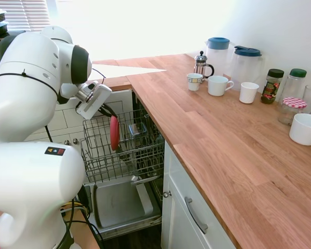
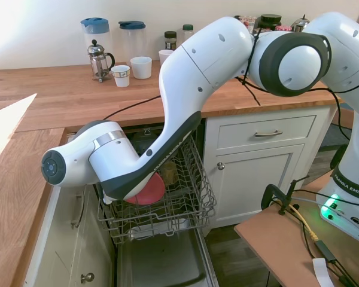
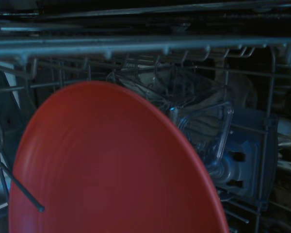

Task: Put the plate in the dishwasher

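Arm bent down over the open dishwasher [image 1: 125, 155], plate stood on edge in its pulled-out rack.

The gripper [image 1: 108, 110] was angled down just above the coral plate [image 1: 114, 133]. The fingers were seen closed on the plate's top rim in the first exterior view, and fully blocked by the forearm in the second. A clear container [image 3: 203, 126] behind the plate was made out in the wrist view and the first exterior view.
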Robot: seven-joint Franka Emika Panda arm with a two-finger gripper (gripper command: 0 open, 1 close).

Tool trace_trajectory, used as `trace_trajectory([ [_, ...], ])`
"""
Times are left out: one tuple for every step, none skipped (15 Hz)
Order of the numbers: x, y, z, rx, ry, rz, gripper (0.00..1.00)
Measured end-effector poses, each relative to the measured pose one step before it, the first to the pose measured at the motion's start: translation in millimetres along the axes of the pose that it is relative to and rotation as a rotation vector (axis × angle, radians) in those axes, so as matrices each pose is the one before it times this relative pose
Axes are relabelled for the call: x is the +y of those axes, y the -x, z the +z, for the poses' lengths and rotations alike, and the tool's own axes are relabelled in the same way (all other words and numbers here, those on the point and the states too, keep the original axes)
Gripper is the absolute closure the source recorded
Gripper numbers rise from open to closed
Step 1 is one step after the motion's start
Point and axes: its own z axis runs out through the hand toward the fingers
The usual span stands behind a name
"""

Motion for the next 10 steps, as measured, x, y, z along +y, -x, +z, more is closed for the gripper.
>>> trace_trajectory([
  [1.1,-1.61,2.09,-0.01769,-0.00226,0.0033,0.0],
  [0.81,-0.58,2.37,-0.01289,-0.00001,-0.00047,0.0],
  [0.18,0.38,2.84,-0.01244,0.00102,-0.00039,0.0],
  [-0.24,0.76,2.33,-0.01027,0.00064,0.00045,0.0],
  [-0.79,1.19,1.09,-0.00602,0.00064,-0.00005,0.0],
  [-0.9,1.23,0.85,-0.00443,0.0008,-0.00026,0.0],
  [-0.59,0.75,0.15,-0.0016,0.00106,0.0,0.0],
  [-0.6,0.91,0.03,-0.00351,-0.00014,-0.00004,0.0],
  [-2.27,3.04,2.48,-0.01709,-0.00331,-0.00103,0.0],
  [-2.72,2.81,4.36,-0.01152,0.00221,-0.00203,0.0],
])
